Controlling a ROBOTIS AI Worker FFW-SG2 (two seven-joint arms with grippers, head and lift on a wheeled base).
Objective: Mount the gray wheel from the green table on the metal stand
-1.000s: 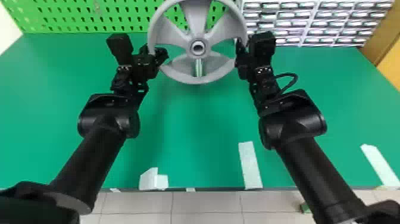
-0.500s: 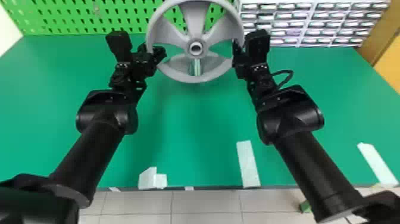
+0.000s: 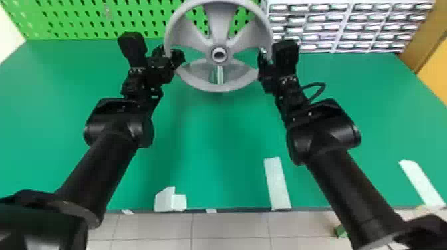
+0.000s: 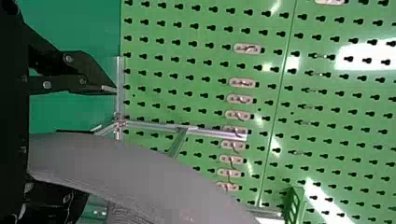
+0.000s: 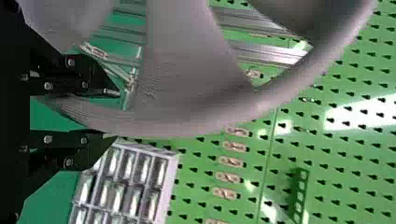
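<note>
Line up the hole, then push softly

The gray wheel [image 3: 219, 23] is up between the left gripper [image 3: 171, 54] and the right gripper [image 5: 116, 115]. The left one is mostly shut around the rim [image 3: 218, 89]; the right one looks closed on it. Past them is the metal stand [image 3: 218, 76]. Keep the wheel straight, match its middle hole [image 3: 219, 54] to the stand, and push evenly.

Wheel [image 3: 218, 36] over table [image 3: 213, 139], stand [image 3: 218, 75] apparently behind it; pegboard [image 3: 99, 20] at back, drawer cabinet [image 3: 338, 28] right of pegboard.
</note>
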